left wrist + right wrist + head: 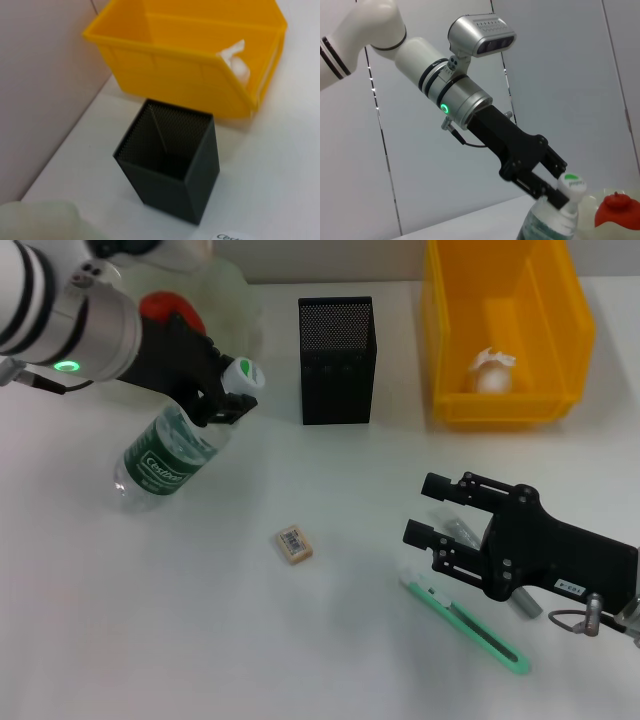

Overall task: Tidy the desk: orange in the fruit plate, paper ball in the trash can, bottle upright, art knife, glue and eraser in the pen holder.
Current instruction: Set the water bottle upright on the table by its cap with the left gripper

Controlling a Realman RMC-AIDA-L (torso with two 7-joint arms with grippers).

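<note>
The left gripper pinches the neck of the tilted water bottle beside the fruit plate, apparently to stand it upright. The right gripper hovers spread above the art knife.

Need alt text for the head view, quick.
Left tool grips the tilted bottle at its neck; right tool hovers open above the art knife and glue, with the eraser lying mid-table.
</note>
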